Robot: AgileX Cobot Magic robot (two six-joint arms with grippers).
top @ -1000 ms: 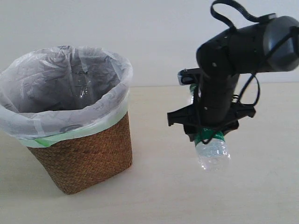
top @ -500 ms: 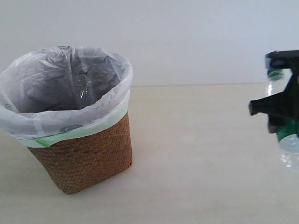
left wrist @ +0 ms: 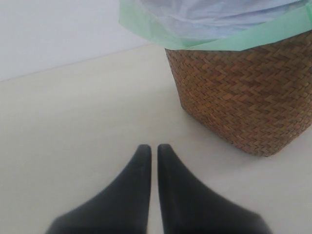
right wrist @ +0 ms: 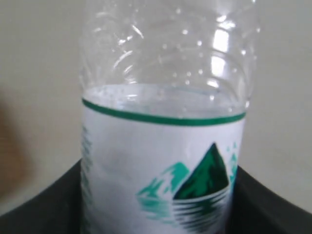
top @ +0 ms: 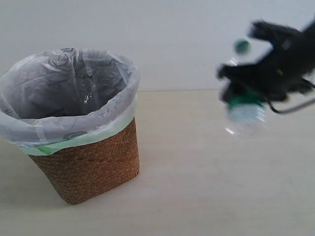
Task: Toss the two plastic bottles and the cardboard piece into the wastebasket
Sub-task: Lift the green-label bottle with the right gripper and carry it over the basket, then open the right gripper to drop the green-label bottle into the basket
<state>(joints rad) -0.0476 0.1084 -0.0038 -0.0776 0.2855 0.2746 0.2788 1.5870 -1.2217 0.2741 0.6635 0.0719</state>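
Observation:
My right gripper (top: pixel 248 91) is in the air at the right of the exterior view, blurred by motion, shut on the clear bottle with the green-and-white label (top: pixel 243 105). The bottle's green cap (top: pixel 241 46) points up and its clear base hangs below the fingers. In the right wrist view the same bottle (right wrist: pixel 163 161) fills the picture between the black fingers (right wrist: pixel 44 204). The wicker wastebasket (top: pixel 86 162) with its white bag stands at the left, well apart from the bottle. My left gripper (left wrist: pixel 151 148) is shut on nothing, low over the table beside the wastebasket (left wrist: pixel 243 92). The red-label bottle and the cardboard piece are out of view.
The pale table (top: pixel 206 196) runs back to a white wall (top: pixel 187 39). Bare tabletop lies between the basket and the right arm.
The right gripper with the bottle swung out to the right edge of the exterior view, then came back leftward and higher, tilting the bottle. The wastebasket has not moved.

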